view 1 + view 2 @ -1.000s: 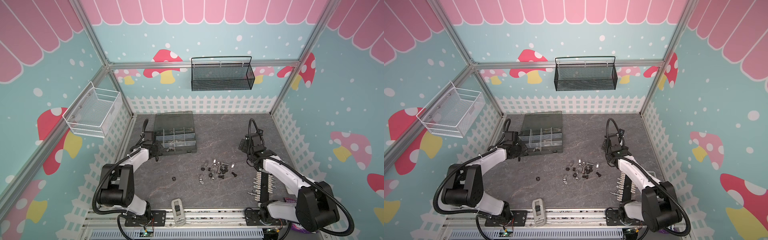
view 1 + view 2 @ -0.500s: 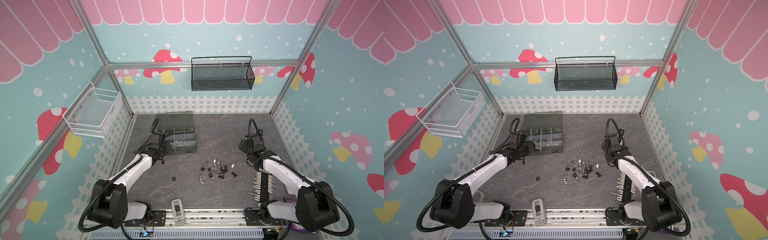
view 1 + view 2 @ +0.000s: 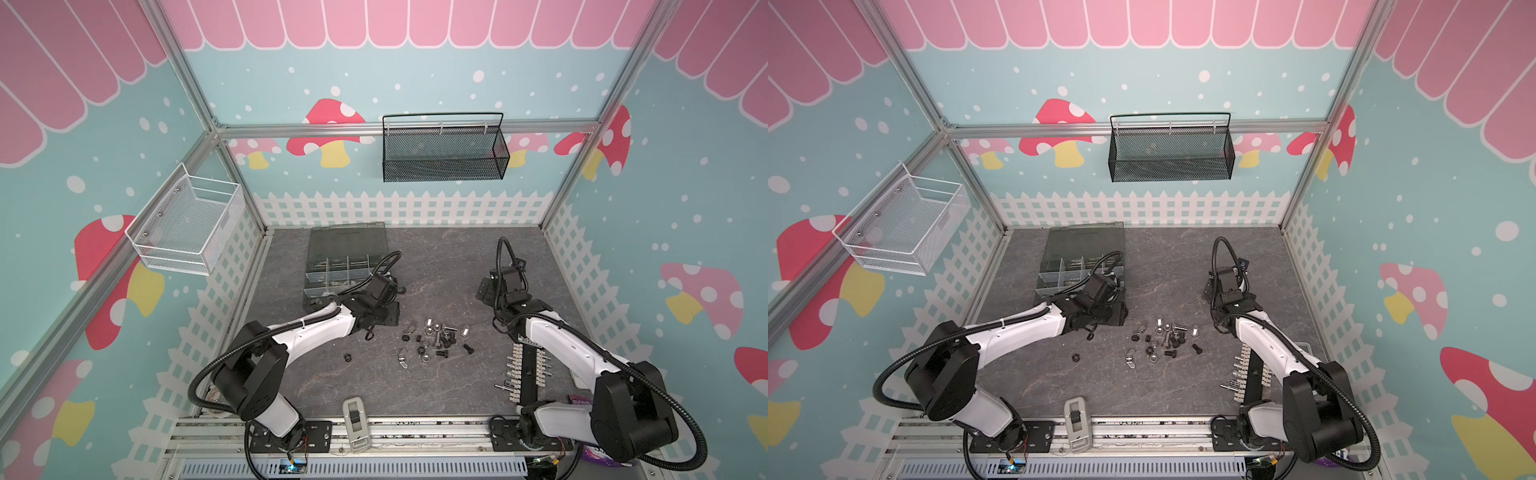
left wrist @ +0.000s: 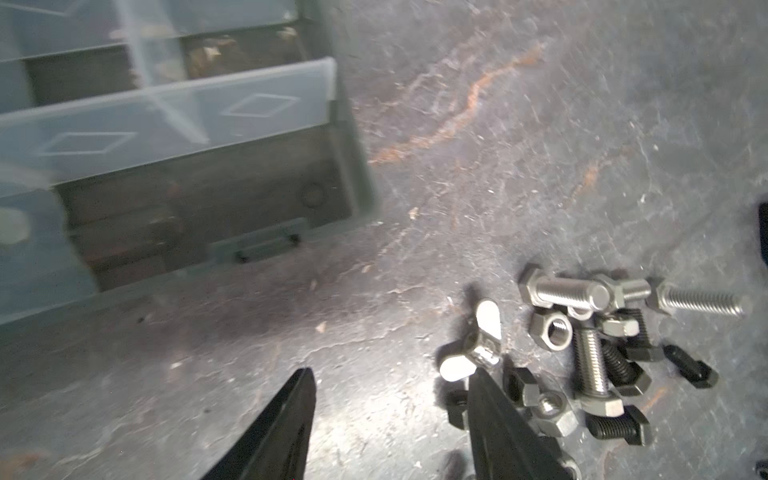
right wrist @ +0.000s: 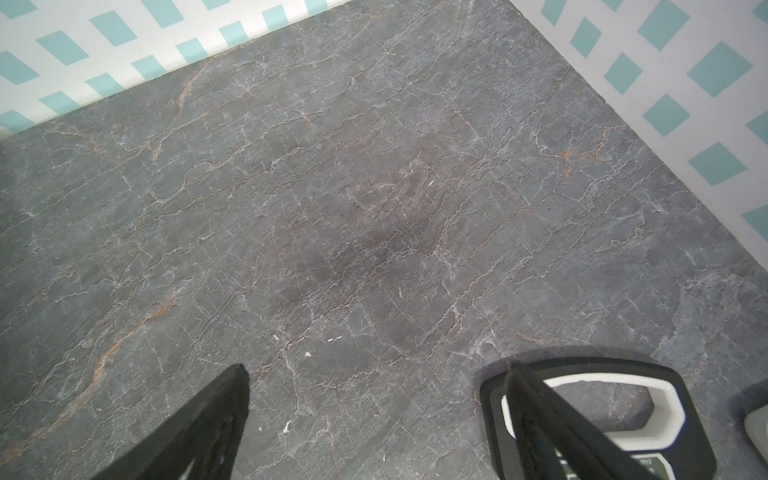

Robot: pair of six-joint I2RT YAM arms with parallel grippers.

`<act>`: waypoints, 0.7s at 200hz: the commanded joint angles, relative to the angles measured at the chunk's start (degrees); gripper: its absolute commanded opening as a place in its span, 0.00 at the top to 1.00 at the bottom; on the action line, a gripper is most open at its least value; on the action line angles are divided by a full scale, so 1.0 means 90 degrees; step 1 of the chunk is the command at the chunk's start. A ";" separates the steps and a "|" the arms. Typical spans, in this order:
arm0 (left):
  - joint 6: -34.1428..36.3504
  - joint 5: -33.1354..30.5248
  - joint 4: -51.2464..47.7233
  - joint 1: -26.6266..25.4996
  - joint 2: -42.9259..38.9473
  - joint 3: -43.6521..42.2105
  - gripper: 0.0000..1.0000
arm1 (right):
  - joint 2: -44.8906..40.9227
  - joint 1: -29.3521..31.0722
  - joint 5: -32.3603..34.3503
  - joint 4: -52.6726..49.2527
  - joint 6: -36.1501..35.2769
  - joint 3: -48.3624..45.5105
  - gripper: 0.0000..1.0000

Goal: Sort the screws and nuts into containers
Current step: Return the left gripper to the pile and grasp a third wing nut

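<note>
While the left gripper (image 4: 390, 374) is hovering spread and empty between the containers (image 4: 166, 124) and the screws (image 4: 561, 293) and nuts (image 4: 555, 330), the right gripper (image 5: 376, 370) is gaping wide over the table (image 5: 374, 208) at the right.

The grey stone tabletop (image 3: 436, 266) holds a heap of black and silver screws (image 4: 590, 361) and nuts (image 4: 550, 330) right beside the left fingers (image 4: 286, 424), with a silver wing nut (image 4: 478, 345) closest to one tip. The dark box of containers (image 4: 353, 174) sits open just ahead of those fingers, and one black nut (image 3: 348, 356) lies alone behind them. A flat black thing with a white ring (image 5: 582, 380) lies beside the right fingers (image 5: 195, 428), and a white strip with pins (image 3: 516, 370) lies well behind them.
</note>
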 commanded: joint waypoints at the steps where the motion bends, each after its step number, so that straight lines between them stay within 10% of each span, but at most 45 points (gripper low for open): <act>1: 0.0367 0.0077 -0.0116 -0.0283 0.0410 0.0395 0.40 | -0.0095 0.0050 0.0104 -0.0110 0.0153 -0.0153 0.03; 140: 0.0687 0.0081 -0.0677 -0.0674 0.1790 0.1233 0.53 | -0.0247 0.0050 0.0161 -0.0125 0.0211 -0.0203 0.02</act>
